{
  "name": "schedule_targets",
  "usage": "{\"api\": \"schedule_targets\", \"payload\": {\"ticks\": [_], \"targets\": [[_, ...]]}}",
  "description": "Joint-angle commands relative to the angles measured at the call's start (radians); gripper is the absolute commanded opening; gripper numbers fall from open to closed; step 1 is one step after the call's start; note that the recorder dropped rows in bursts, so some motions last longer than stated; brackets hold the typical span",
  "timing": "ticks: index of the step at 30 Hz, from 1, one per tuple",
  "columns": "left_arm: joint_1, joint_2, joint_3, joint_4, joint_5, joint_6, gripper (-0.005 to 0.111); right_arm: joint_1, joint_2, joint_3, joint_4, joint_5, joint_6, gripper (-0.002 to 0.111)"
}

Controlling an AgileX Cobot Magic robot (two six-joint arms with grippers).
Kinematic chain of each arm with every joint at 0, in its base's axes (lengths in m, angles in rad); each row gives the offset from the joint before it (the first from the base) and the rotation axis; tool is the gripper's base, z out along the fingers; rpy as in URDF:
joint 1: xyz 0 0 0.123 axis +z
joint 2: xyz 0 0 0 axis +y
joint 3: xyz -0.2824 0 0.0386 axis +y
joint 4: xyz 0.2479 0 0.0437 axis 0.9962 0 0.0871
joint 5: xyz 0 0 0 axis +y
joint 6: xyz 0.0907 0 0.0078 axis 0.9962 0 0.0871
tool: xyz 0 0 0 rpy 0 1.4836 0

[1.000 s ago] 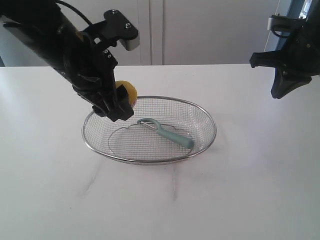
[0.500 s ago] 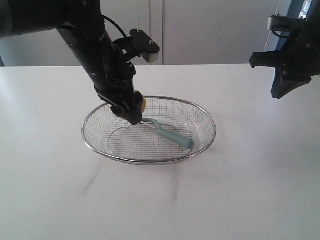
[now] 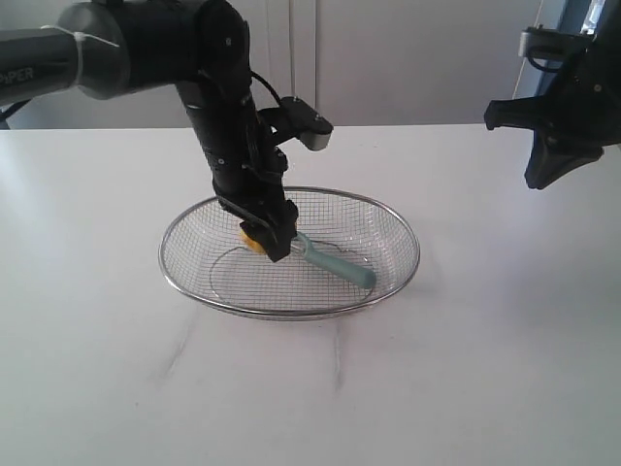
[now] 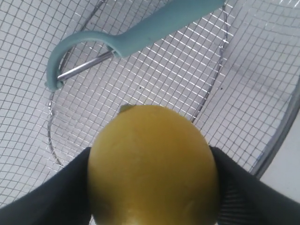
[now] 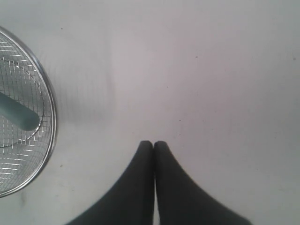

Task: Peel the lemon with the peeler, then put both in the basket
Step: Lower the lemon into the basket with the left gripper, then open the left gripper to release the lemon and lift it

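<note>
The wire mesh basket [image 3: 393,277] sits mid-table with the teal peeler [image 3: 335,262] lying inside it. My left gripper [image 3: 264,238] reaches down into the basket, shut on the yellow lemon [image 3: 252,239], close beside the peeler's head. In the left wrist view the lemon [image 4: 152,166] fills the space between both dark fingers, just above the mesh, with the peeler [image 4: 136,40] beyond it. My right gripper [image 3: 548,175] hangs shut and empty above the table at the far right. In the right wrist view its fingertips [image 5: 153,143] touch each other, with the basket rim [image 5: 50,117] off to one side.
The white marble-look table [image 3: 310,388] spreads all round the basket. Pale cabinet doors [image 3: 388,58] stand behind the table's far edge.
My left arm has carried the lemon from the basket's back-left rim down and rightward into the basket, next to the peeler's head. The right arm has stayed still.
</note>
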Motion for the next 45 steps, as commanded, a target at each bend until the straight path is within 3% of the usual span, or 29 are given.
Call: {"api": "schedule_targets", "payload": {"ticks": [1, 9, 45], "targets": [[0.047, 0.030, -0.032, -0.149, 0.022, -0.016, 0.000, -0.006, -0.012, -0.007, -0.004, -0.016, 0.000, 0.000], [0.107, 0.030, -0.032, -0.178, 0.010, -0.016, 0.000, -0.006, -0.012, -0.007, -0.004, -0.018, 0.000, 0.000], [0.106, 0.175, -0.032, -0.023, -0.051, -0.099, 0.000, -0.006, -0.012, -0.007, -0.004, -0.066, 0.000, 0.000]]}}
